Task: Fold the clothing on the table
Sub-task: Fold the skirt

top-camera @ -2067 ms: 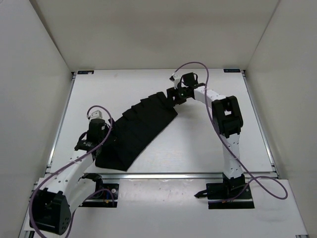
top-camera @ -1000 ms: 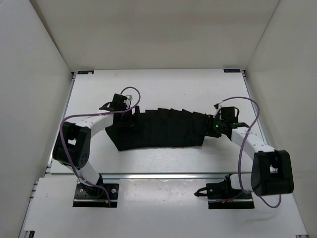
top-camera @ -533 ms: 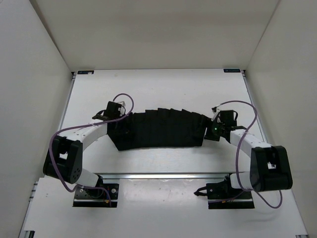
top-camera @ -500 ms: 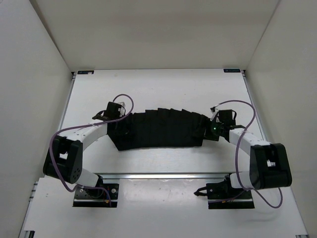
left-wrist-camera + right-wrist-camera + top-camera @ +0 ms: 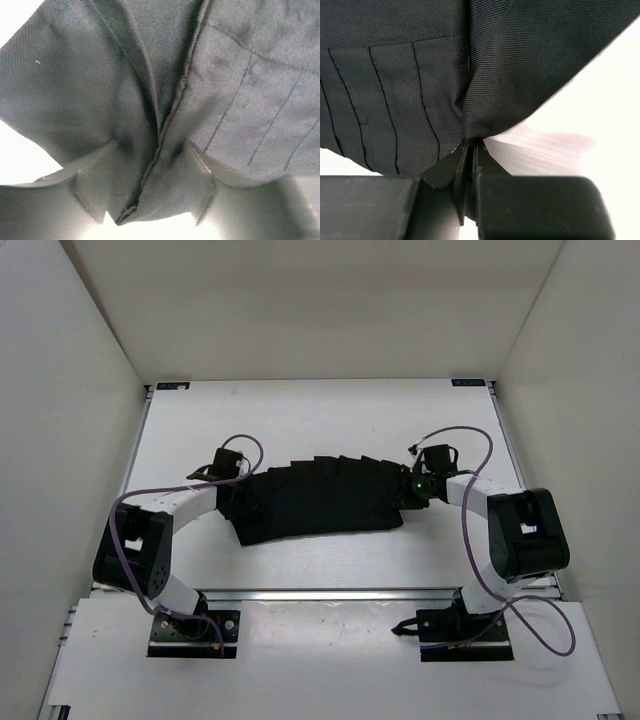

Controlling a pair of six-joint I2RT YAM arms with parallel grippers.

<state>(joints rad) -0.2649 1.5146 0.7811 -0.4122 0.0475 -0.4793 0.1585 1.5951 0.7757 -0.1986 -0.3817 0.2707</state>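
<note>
Right gripper is pinching the clothing: its jaws are pressing together on a small tuck of black fabric at the skirt's right end, and no gap is showing between them. Beside the pinch, stitched pleat lines are running across the cloth in the right wrist view, and bare white table is showing to the right of it.

Left gripper is standing with its jaws spread apart at the skirt's left end. A raised fold with a seam is running down between them, and the fabric is touching the inner face of each jaw without being squeezed flat.

From above, the clothing is lying on the table as a long, slightly curved black band, stretching across the middle between the two grippers, with its pleats showing as steps along the far edge. Both arms are reaching inward toward its ends.
</note>
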